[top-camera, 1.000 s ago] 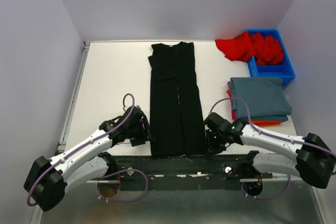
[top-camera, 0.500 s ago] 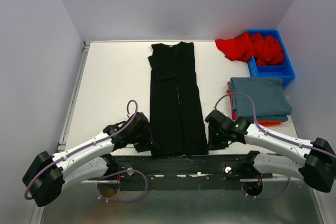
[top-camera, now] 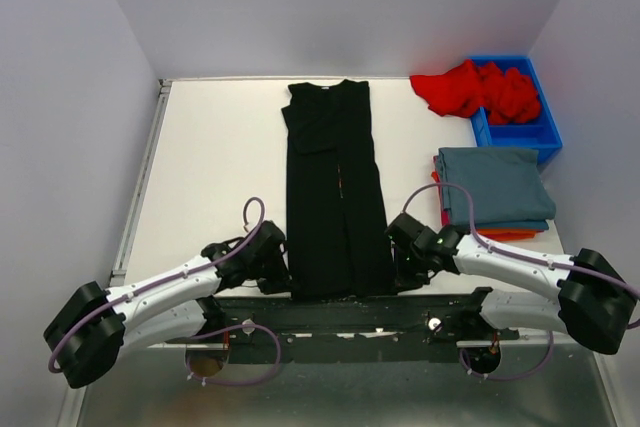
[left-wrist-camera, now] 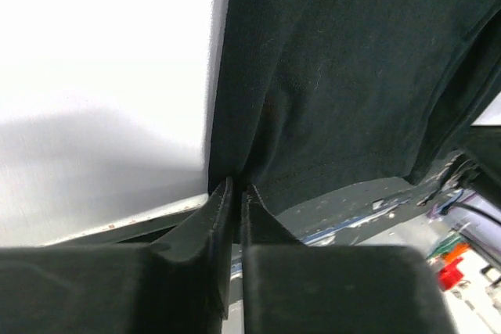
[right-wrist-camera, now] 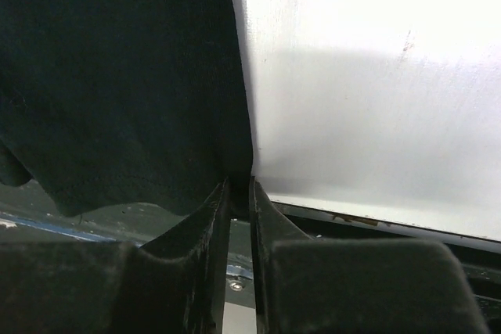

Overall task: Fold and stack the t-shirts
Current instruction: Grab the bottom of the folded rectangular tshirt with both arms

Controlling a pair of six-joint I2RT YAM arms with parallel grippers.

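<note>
The left gripper (left-wrist-camera: 237, 187) is pinched together on the near left hem corner of the black tee (top-camera: 335, 197). The right gripper (right-wrist-camera: 239, 184) is clamped the same way on the near right corner. The tee lies as a long narrow strip down the middle of the table (top-camera: 220, 167), collar at the far end and hem at the near edge. A small pinkish mark at its middle is too small to read. To the right, a folded blue tee (top-camera: 495, 185) sits on an orange tee (top-camera: 512, 235). A red tee (top-camera: 455, 87) spills out of the bin (top-camera: 530, 135) at the far right corner.
</note>
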